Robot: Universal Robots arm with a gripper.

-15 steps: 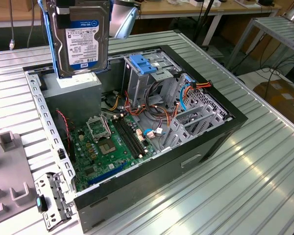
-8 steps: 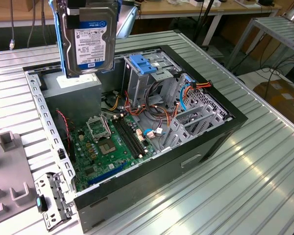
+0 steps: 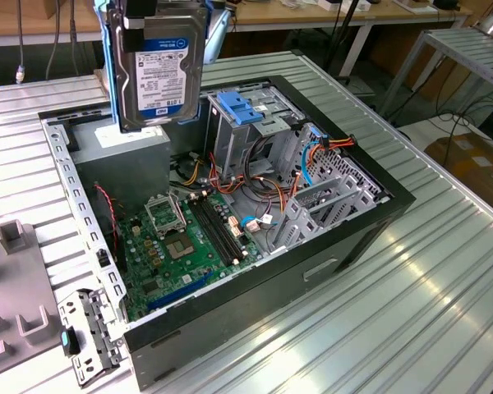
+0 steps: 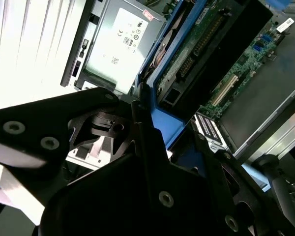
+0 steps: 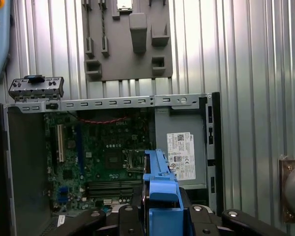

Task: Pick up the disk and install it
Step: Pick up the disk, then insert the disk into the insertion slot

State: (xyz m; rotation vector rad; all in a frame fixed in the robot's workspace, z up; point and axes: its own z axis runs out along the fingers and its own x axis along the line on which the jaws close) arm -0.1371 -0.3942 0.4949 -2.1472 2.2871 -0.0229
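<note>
Already the pickup looks done: the fingers are clamped on the disk, which hangs upright above the open computer case, over its power supply. Installing remains. A light-blue latch tops the drive cage, and loose cables crowd the space beside it.

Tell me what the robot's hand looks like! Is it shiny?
Not very. The gripper is matte black, built from flat, angular link bars hinged together. Small round silver screws dot the bars in both wrist views.
</note>
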